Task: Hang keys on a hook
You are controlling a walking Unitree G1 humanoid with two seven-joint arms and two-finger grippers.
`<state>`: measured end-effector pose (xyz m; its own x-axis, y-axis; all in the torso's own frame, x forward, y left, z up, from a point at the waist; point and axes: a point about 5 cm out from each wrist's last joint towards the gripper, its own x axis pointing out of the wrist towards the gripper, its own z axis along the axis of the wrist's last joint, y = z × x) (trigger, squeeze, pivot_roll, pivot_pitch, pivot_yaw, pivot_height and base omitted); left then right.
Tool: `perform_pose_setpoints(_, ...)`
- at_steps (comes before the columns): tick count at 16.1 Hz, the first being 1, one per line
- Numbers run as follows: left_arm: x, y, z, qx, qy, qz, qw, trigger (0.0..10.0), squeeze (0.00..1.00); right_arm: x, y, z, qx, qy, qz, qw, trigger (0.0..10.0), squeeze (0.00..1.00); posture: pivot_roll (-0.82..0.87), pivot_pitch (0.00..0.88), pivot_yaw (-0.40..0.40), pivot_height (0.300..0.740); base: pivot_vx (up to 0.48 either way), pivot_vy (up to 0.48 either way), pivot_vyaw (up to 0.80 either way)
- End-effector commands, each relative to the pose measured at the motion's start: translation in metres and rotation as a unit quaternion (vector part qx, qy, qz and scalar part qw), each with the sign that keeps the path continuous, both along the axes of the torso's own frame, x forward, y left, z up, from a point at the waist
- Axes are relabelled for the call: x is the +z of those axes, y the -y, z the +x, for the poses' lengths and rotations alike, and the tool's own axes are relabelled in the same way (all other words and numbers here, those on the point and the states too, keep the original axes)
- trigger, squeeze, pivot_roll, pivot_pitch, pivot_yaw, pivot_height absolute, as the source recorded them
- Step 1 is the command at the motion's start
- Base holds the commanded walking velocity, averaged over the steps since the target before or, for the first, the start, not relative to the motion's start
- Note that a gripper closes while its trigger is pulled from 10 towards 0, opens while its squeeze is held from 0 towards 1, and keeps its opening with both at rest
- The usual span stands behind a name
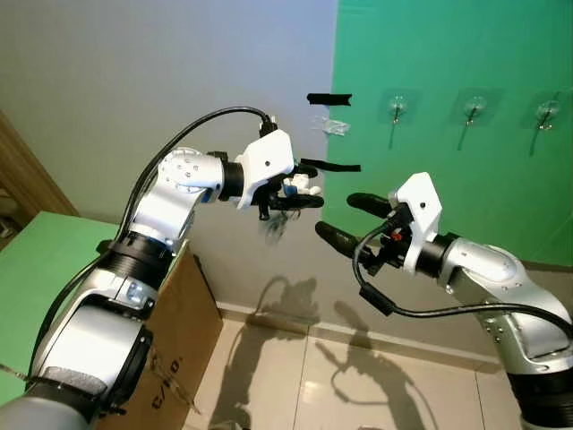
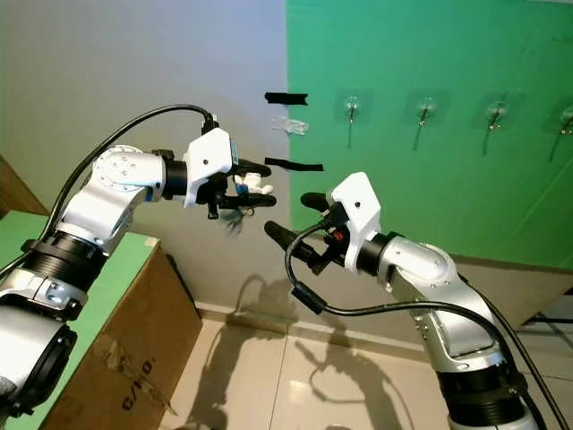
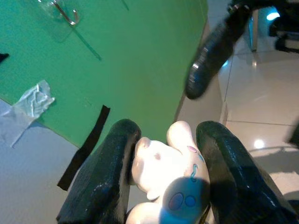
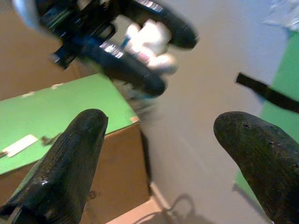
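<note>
My left gripper (image 1: 311, 186) is raised in front of the grey wall and shut on a white toy-figure key charm (image 3: 166, 170), which sits between its black fingers (image 3: 100, 179). The keys (image 1: 274, 227) dangle blurred below it. Just to the right and lower, my right gripper (image 1: 338, 215) is open with nothing between its fingers (image 4: 70, 163), pointing at the left gripper. Clear wall hooks (image 1: 397, 109) (image 1: 474, 109) are stuck in a row on the green wall panel (image 1: 448, 54), up and to the right of both grippers. One hook (image 3: 65, 13) is in the left wrist view.
Two black tape strips (image 1: 329, 98) (image 1: 338, 167) and a scrap of clear tape (image 1: 333, 126) mark the wall near the panel's edge. A cardboard box (image 1: 175, 336) with a green top stands at lower left. Tiled floor (image 1: 340, 385) lies below.
</note>
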<state>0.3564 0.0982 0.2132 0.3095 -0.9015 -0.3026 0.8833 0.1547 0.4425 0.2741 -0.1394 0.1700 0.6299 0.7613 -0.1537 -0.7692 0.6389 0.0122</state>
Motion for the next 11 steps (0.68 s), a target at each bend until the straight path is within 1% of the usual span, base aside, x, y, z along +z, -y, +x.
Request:
perform_pose_setpoints(1,0.0141,-0.0009,0.003,-0.002,0.02,-0.008,1.0,10.0,0.0,0.0025,0.0001,-0.0044,0.013,-0.004,0.001,1.0,10.0,0.0,-0.19,0.0,0.088,0.736,0.0,0.0,0.0)
perform_pose_setpoints(4,0.0197,-0.001,0.0054,-0.004,0.027,-0.01,1.0,10.0,0.0,0.0019,0.0005,-0.0051,0.02,-0.011,0.004,1.0,10.0,0.0,-0.19,0.0,0.09,0.736,0.0,0.0,0.0)
perform_pose_setpoints(7,0.0217,0.0008,0.0066,-0.006,0.032,-0.008,0.999,10.0,0.0,0.0041,-0.0026,-0.0019,0.024,-0.011,0.013,1.0,10.0,0.0,-0.19,0.0,0.09,0.736,0.0,0.0,0.0)
perform_pose_setpoints(11,0.0224,0.0056,0.0026,-0.022,0.031,-0.016,0.999,10.0,0.0,0.004,-0.0051,0.0015,0.023,-0.009,0.011,1.0,10.0,0.0,-0.19,0.0,0.086,0.736,0.0,0.0,0.0)
